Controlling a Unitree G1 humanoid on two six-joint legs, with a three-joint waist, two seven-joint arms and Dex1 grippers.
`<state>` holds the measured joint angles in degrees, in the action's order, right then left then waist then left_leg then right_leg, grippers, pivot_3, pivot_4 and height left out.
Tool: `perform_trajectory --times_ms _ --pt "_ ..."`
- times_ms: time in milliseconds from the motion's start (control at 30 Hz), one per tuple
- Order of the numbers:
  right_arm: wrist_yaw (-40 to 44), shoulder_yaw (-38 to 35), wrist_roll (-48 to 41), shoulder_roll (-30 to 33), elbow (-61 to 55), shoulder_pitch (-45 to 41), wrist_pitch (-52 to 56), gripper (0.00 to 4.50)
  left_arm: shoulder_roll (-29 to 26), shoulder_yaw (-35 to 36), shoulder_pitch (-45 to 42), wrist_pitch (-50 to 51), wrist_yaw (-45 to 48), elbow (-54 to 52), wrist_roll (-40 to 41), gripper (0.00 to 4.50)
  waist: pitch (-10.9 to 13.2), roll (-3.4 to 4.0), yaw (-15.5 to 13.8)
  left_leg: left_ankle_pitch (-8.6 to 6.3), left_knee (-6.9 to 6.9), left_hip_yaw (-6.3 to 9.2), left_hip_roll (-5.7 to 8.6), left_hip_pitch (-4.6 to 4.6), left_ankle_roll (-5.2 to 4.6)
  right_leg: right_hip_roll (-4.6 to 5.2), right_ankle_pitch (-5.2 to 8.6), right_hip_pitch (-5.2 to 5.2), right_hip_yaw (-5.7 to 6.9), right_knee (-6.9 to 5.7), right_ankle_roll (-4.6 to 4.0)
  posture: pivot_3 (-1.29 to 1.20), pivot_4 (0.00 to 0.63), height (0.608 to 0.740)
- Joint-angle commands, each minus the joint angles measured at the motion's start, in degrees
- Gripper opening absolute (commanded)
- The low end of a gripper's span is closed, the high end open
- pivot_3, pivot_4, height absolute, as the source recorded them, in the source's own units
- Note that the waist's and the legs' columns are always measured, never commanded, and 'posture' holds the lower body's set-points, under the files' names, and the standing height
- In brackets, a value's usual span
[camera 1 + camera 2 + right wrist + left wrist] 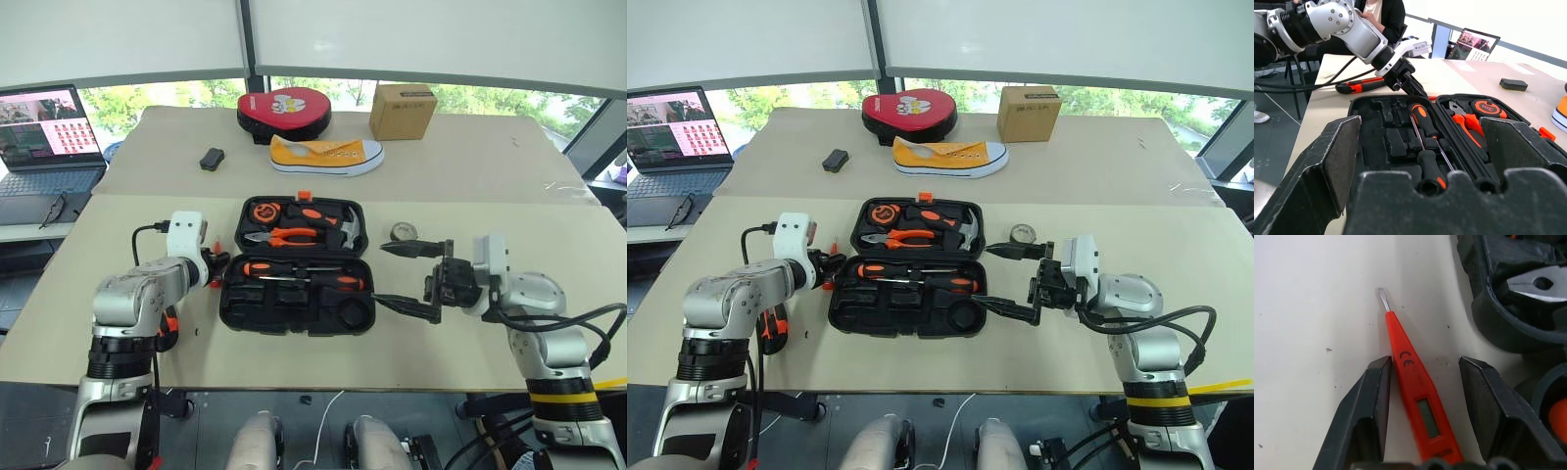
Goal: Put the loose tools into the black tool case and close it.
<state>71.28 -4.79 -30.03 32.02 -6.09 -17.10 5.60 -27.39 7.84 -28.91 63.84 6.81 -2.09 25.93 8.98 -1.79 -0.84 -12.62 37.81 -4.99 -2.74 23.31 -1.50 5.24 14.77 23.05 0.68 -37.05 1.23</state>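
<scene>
The black tool case (240, 304) lies open mid-table, with two orange-and-black screwdrivers (299, 267) in its near half. Just off the case's left edge, my left gripper (1425, 361) points down at the table and straddles the small orange tester screwdriver (1418, 391). One finger touches the tester, the other stands apart from it. The utility knife (1359, 85) lies on the table beside my left arm. A small dark tape roll (403, 231) sits to the right of the case. My right gripper (382, 274) hovers wide open at the case's right side, pointing left and holding nothing.
Pliers (284, 236), a hammer (343, 227) and a tape measure (265, 210) lie in the case's far half. At the back are a red round pad (284, 110), a yellow shoe (325, 154), a cardboard box (402, 110) and a small black box (212, 158). A laptop (44, 132) stands far left.
</scene>
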Motion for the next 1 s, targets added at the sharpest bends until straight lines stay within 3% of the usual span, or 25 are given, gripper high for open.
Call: perform_trajectory --times_ms 33,67,233,400,467,600,767,1000 --pt "-0.3 -0.4 -1.3 0.8 -2.0 -1.0 0.4 4.5 1.0 1.0 3.1 3.0 -0.1 -1.2 -0.5 0.61 0.0 0.0 0.1 0.0 0.0 0.0 0.0 0.0 0.0 0.0 0.0 0.0 0.0 0.0 0.0 0.0 0.15 0.74" --pt "-0.3 -0.4 -1.3 0.9 -1.9 -1.1 0.4 4.5 0.7 1.9 3.8 3.4 0.0 -2.2 -0.4 0.4 0.0 0.0 0.2 0.0 0.0 0.0 -0.02 0.0 0.0 0.0 0.0 0.01 0.0 0.0 0.0 0.0 0.15 0.74" --pt "-0.1 -0.1 -1.0 0.7 -1.2 -1.2 0.0 4.5 -0.6 6.1 6.3 2.7 0.6 -6.3 -0.5 0.4 0.0 0.0 0.7 -0.01 -0.03 -0.02 -0.08 -0.01 0.0 -0.04 0.0 0.04 -0.05 0.01 0.0 0.0 0.15 0.74" --pt "-0.1 -0.3 -1.0 1.1 -1.7 0.0 -0.1 4.5 -5.3 9.3 9.8 -9.3 8.7 -9.1 -0.7 0.4 0.0 -0.01 1.3 -0.01 -0.06 -0.02 -0.1 0.03 0.01 -0.07 0.0 0.11 -0.06 0.01 0.0 0.0 0.15 0.74" --pt "-0.1 -0.6 -1.1 1.5 -1.9 0.5 0.0 4.5 -7.7 10.4 11.2 -15.8 14.6 -9.9 0.1 0.4 0.0 -0.03 1.3 -0.01 -0.07 -0.01 -0.14 0.1 0.01 -0.06 0.01 0.17 -0.03 0.01 -0.01 0.0 0.15 0.74" --pt "0.1 -2.0 -1.8 3.3 -2.6 1.6 0.2 4.5 -16.4 8.1 15.5 -34.7 41.1 -10.9 2.3 0.4 0.0 -0.04 1.0 -0.02 -0.06 -0.03 -0.13 0.18 0.02 0.07 0.01 0.2 0.01 0.08 -0.03 0.0 0.15 0.74" --pt "-0.6 -4.0 -2.7 6.3 -5.0 5.6 1.1 4.5 -22.9 -6.0 6.7 -36.7 62.5 -10.6 3.2 0.4 0.0 -0.02 -0.4 -0.03 -0.05 -0.06 -0.06 0.25 -0.05 0.24 0.02 0.15 0.13 0.24 -0.07 0.0 0.15 0.74" --pt "-2.7 -4.0 -3.1 6.6 -9.1 9.0 2.0 4.5 -19.1 -22.8 -5.7 -47.6 68.4 1.8 -12.2 0.4 0.0 -0.02 0.3 -0.03 0.03 -0.19 -0.03 0.4 -0.17 -0.16 -0.02 0.2 0.04 0.27 0.03 0.0 0.15 0.74"
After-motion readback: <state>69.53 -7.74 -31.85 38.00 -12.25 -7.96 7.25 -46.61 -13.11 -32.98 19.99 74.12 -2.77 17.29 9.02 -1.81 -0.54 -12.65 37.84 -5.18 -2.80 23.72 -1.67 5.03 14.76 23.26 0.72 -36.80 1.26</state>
